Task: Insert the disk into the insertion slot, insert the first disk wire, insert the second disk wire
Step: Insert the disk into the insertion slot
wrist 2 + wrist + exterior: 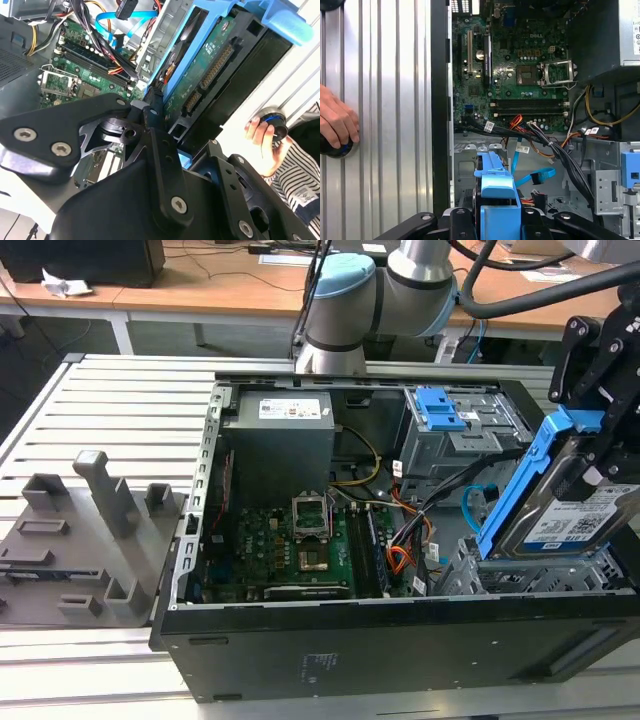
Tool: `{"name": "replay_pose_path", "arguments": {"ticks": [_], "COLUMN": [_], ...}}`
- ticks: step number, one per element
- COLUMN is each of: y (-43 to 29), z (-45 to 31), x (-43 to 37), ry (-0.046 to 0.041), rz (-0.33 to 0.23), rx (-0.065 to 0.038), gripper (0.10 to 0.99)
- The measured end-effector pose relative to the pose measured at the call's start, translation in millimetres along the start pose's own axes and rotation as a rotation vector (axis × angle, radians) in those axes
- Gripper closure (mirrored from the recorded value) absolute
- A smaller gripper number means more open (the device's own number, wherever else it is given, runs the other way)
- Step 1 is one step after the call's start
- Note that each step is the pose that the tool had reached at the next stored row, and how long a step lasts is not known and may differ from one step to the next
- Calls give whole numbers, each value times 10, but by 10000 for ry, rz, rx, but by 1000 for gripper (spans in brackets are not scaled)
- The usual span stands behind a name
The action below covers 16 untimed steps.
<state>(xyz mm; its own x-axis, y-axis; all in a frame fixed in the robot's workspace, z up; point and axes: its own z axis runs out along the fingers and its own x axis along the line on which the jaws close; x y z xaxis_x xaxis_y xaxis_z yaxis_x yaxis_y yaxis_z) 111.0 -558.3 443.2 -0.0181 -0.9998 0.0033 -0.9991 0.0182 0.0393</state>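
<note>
Evidently the end effector [600, 465] grips the disk [572, 522] tilted, to angle its lower edge into the insertion slot [505, 580] at the exterior view's four o'clock.

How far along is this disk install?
Nothing finished yet. In hand: the gripper holds the silver disk in a blue plastic carrier tilted over the low grey perforated metal cage, not seated. Left: the glossy light-blue flat cable lies loose inside the black case.

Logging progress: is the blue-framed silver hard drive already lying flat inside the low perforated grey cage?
No, the blue-framed silver hard drive stands steeply tilted, mostly above the low perforated grey metal cage.
</note>
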Motion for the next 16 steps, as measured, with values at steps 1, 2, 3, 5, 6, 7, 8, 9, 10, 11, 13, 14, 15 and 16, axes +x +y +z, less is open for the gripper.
{"name": "replay_pose_path", "arguments": {"ticks": [1, 2, 3, 5, 6, 7, 8, 9, 10, 11, 13, 14, 15, 16], "y": [-1, -1, -1, -2, -3, -3, -2, -2, -2, -2, -2, -2, -2, -6], "z": [17, 27, 35, 56, 61, 65, 69, 73, 79, 84, 92, 95, 103, 110], "x": [0, 0, 0, -5, -14, -23, -32, -49, -68, -86, -108, -117, -130, -139], "ry": [0, 0, 0, -1, 0, 1, 0, 0, -2, -1, -1, 0, 0, -1], "rz": [0, 0, 0, -1, 0, 0, 0, 0, 0, 0, 0, 0, 0, 1], "rx": [0, 0, 0, 0, 0, 1, 1, 0, 1, 1, 1, 0, 0, 0], "gripper": [725, 725, 725, 725, 725, 725, 725, 725, 725, 725, 725, 725, 725, 725]}}
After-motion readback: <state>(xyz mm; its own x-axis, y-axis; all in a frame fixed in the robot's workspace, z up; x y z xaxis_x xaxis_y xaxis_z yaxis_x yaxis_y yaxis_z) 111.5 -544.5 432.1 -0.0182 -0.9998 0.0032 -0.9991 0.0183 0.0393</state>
